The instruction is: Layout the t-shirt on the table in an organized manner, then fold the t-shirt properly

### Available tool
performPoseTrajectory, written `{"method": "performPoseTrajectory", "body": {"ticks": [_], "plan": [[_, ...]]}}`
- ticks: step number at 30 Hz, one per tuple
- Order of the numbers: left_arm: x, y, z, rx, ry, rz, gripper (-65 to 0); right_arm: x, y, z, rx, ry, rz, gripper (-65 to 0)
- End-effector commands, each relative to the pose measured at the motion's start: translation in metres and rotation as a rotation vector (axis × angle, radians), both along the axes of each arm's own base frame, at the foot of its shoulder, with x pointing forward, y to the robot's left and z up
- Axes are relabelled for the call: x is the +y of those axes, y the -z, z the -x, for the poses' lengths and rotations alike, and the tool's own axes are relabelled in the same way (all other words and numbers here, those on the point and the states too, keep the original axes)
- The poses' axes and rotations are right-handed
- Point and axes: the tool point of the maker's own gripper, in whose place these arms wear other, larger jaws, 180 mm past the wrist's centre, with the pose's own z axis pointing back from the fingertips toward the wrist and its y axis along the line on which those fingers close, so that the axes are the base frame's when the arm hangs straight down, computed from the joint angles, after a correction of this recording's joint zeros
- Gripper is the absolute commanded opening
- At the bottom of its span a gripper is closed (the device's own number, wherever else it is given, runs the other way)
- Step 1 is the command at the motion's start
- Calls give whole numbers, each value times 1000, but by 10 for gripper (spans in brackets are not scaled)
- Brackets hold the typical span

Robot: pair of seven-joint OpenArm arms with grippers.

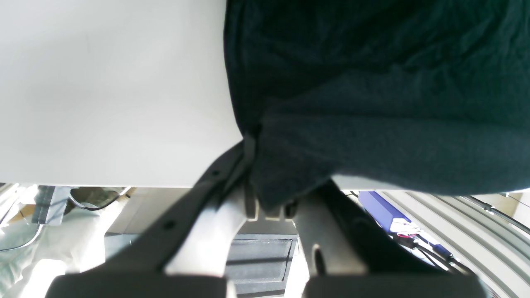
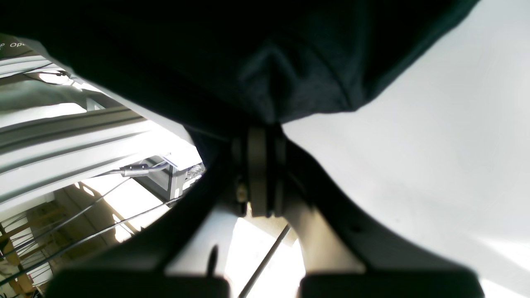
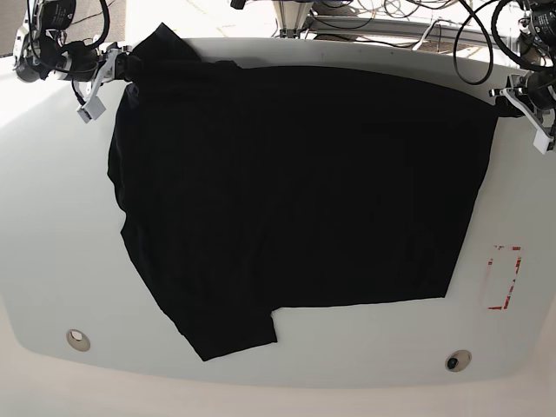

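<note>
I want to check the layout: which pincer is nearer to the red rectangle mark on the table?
Left. The left pincer grips the t-shirt corner above the red rectangle mark; the right pincer is at the opposite end.

Strong daylight fills the space beyond the worktop, washing out pale surfaces. In the left wrist view, a dark grey ribbed box (image 1: 261, 258) sits low in the middle, with a blue bar (image 1: 379, 209) and thin cables (image 1: 426, 248) to its right beside long pale metal rails (image 1: 468, 236). To the left lies a heap of whitish plastic sheeting (image 1: 25, 244). In the right wrist view, similar grey rails (image 2: 74, 136) run across, a small dark box with a plugged cable (image 2: 165, 176) hangs near them, and wooden shelving (image 2: 25, 231) shows dimly below.
</note>
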Motion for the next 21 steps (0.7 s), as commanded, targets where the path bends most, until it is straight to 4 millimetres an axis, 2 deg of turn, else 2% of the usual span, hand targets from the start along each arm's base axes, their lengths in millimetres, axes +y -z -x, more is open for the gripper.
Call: {"method": "performPoseTrajectory", "body": {"ticks": [1, 3, 7, 11, 16, 21], "plan": [[5, -11, -9, -37, 13, -26, -650, -4, -12, -15, -56, -4, 4, -650], [5, -16, -17, -62, 11, -27, -650, -4, -14, -21, -71, -4, 6, -650], [7, -34, -46, -151, 6, -32, -650, -4, -19, -35, -109, -3, 6, -650], [7, -43, -59, -193, 5, -33, -650, -4, -24, -46, -138, -1, 6, -650], [0, -63, -90, -278, 25, -25, -647, -4, -33, -65, -188, 2, 5, -650], [-2, -52, -108, -241, 38, -40, -646, -4, -45, -88, -260, 12, -2, -650]]}}
